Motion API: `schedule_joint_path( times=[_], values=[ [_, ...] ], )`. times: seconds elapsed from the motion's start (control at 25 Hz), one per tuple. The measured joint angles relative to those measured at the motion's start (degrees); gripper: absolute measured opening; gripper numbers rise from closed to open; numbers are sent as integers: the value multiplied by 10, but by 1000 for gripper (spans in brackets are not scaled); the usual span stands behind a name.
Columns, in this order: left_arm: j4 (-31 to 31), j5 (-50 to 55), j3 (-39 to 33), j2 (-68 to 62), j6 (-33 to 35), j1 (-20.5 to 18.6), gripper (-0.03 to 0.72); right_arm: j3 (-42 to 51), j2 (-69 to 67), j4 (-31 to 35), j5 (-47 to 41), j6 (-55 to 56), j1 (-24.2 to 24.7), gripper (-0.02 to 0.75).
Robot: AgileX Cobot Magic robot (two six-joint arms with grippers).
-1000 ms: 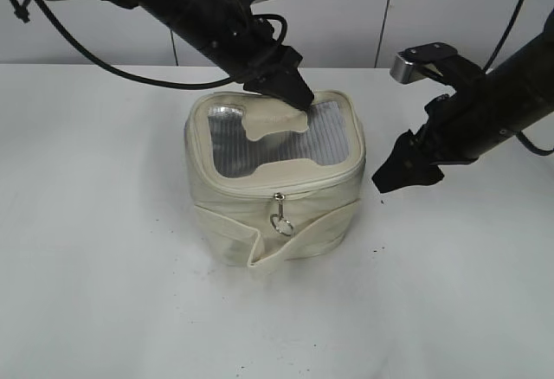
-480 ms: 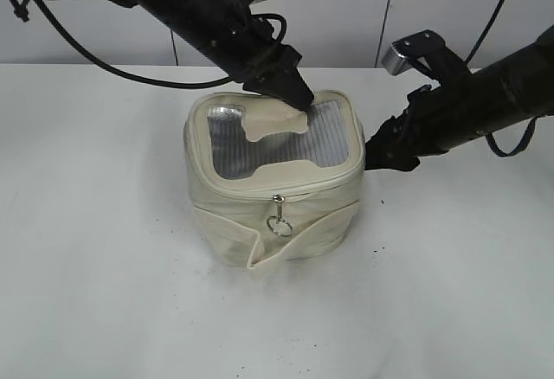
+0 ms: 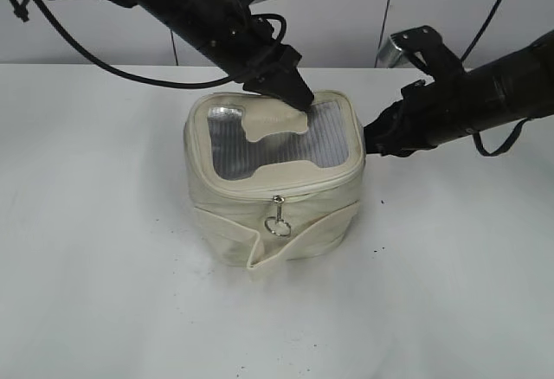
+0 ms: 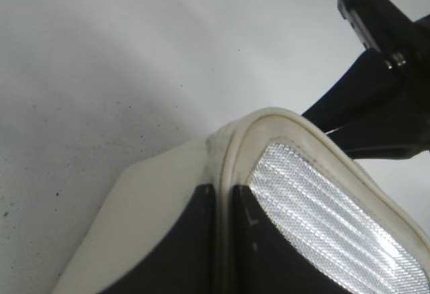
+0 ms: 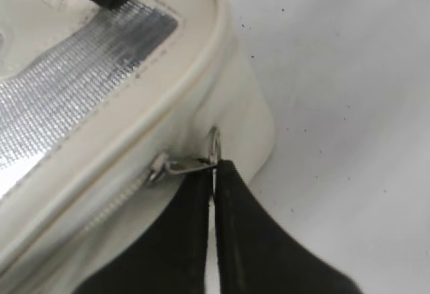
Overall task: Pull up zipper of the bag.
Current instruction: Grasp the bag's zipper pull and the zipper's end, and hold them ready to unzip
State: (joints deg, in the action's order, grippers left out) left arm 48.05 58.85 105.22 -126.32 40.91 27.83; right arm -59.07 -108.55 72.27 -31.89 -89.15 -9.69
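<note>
The cream bag (image 3: pixel 273 189) stands mid-table, its grey top panel with the H-shaped patch (image 3: pixel 273 124) facing up. My left gripper (image 3: pixel 296 99) is shut on the bag's rear top rim (image 4: pixel 225 173), one finger on each side of it. My right gripper (image 3: pixel 370 139) is at the bag's right side, shut on a silver ring pull (image 5: pixel 213 145) of the zipper (image 5: pixel 114 200). The zipper track runs along the rim (image 3: pixel 299 190). A second ring pull (image 3: pixel 279 225) hangs loose at the bag's front. A cream strap band (image 3: pixel 260 253) sticks out low at the front.
The bag stands on a white table (image 3: pixel 104 292) with a pale wall (image 3: pixel 346 16) behind. Black cables (image 3: pixel 86 50) trail from the left arm at the back left. My right arm (image 4: pixel 383 99) shows beyond the bag in the left wrist view.
My right gripper has moved left and up from beside the bag to its right side, where it now holds the ring pull. The left gripper and the bag have stayed put.
</note>
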Motion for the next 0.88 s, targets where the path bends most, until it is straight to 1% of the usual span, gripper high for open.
schedule_joint_path(
  times=[0.08,0.12,0.16,0.24,0.36,0.6,0.76,0.88],
  values=[
    [0,0,0,0,0,0,42,0,6,-24,0,43,0,-9],
    [0,0,0,0,0,0,42,0,12,-50,-1,70,0,-11],
    [1,0,0,0,0,0,42,0,19,-80,-1,108,0,-13],
    [1,0,0,0,0,0,42,0,42,-162,-14,190,0,-14],
    [1,0,0,0,0,0,42,0,79,-241,-55,281,0,-15],
    [4,2,0,0,0,0,42,10,137,-303,-118,368,-5,-15],
    [4,2,0,0,-6,0,42,47,171,-354,-125,425,-25,-15],
    [5,3,0,0,-9,0,42,74,196,-368,-125,446,-48,-15]
  ],
)
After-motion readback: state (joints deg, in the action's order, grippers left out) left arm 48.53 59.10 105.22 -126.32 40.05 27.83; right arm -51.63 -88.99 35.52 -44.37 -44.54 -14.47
